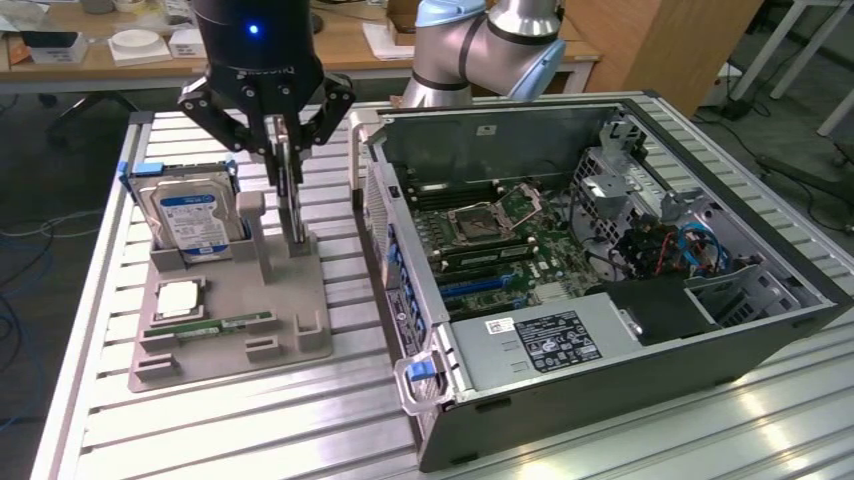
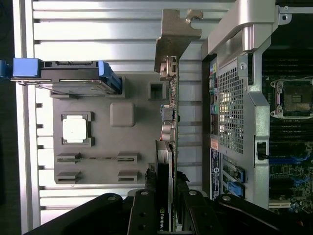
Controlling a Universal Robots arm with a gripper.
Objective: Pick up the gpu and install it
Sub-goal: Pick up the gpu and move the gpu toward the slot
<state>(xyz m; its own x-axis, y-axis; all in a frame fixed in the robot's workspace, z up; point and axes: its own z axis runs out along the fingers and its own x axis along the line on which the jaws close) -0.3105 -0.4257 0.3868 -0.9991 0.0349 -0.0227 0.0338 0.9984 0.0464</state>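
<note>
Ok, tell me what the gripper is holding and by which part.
The gripper grips the gpu by its upper edge, with the card standing upright on edge.

Tight lane at the gpu [image 1: 291, 215] — hard drive [image 1: 191, 215] one side, computer case wall [image 1: 395, 235] near the other

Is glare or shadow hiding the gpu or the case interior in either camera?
Exterior view: glare streaks on the table slats beside the case, none on the gpu, upright in the grey holder. Wrist view: the slats wash out white around the gpu's bracket; the case interior is dim but visible.
</note>
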